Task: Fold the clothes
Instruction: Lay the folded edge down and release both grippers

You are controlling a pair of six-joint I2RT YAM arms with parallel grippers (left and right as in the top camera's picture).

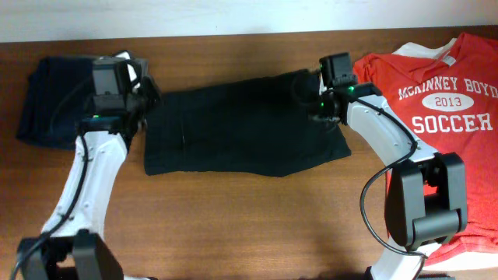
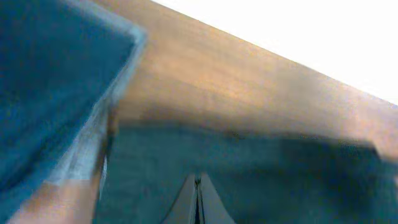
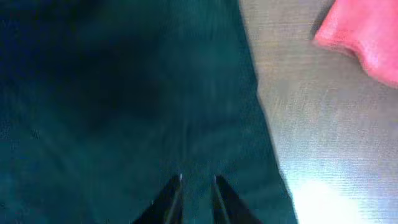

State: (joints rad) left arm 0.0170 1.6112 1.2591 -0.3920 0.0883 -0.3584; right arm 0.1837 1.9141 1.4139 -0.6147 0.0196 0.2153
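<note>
The black shorts [image 1: 241,128] lie flat across the middle of the table. They fill the lower part of the left wrist view [image 2: 261,174] and most of the right wrist view [image 3: 124,93]. My left gripper [image 1: 150,98] is at their upper left corner. Its fingertips [image 2: 198,180] are pressed together over the cloth, and no cloth shows between them. My right gripper [image 1: 320,99] is at the upper right corner. Its fingers [image 3: 198,180] stand a narrow gap apart with black cloth between them.
The red "SOCCER 2013" T-shirt [image 1: 443,85] lies at the right, close to the right arm; one corner shows in the right wrist view [image 3: 367,37]. A folded navy-blue garment [image 1: 50,101] lies at the far left, over a grey piece [image 2: 81,155]. The table's back edge [image 1: 233,35] is behind the shorts.
</note>
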